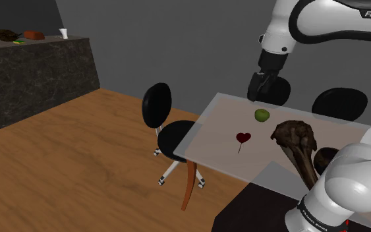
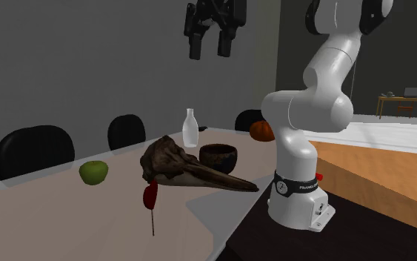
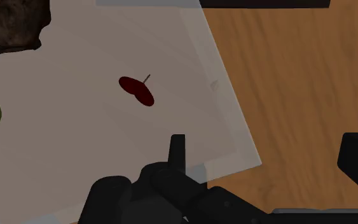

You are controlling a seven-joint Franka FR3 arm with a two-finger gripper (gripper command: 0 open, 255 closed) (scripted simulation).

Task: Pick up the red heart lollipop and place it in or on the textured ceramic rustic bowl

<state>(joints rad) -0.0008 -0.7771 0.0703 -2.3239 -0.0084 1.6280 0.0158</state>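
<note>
**Me:** My gripper hangs high over the table, fingers wide apart, with nothing between them.

**Other:** And the lollipop?

**Me:** The lollipop lies on the table well below my gripper. In the shoulder view it's a little left of my gripper and closer to the stand. The apple sits between them. In the wrist view the heart lies out past one fingertip, not in the gap.

**Other:** Which way does it run?

**Me:** In the shoulder view the stick trails from the heart toward the table's near edge. I judge I should come down and back, then close across the stick.

**Other:** The bowl?

**Me:** The bowl is dark and upright on the table, close to the stand. The skull lies between it and the lollipop. Nothing rises above the bowl's rim, but I can't see its bottom.

**Other:** So you carry over the skull?

**Me:** Likely, lifting clear of it.
</note>
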